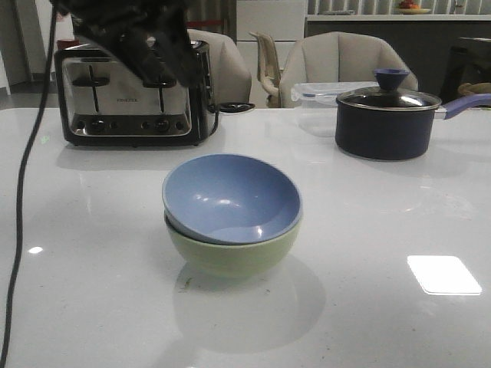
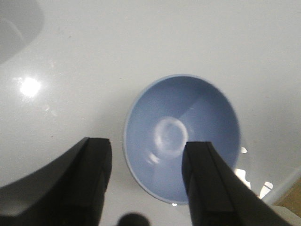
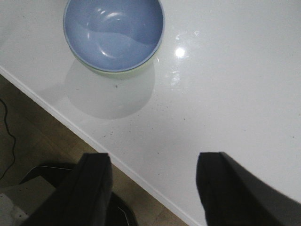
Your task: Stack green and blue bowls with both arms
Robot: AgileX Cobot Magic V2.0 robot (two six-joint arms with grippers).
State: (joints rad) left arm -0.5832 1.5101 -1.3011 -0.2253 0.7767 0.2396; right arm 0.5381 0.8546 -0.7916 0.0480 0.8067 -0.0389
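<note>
Blue bowl [image 1: 230, 196] sits tilted inside the green bowl [image 1: 234, 251] mid-table. Left gripper [image 2: 146, 181] and right gripper [image 3: 153, 188] both hang spread, empty — a careless bump could unseat it.
</note>
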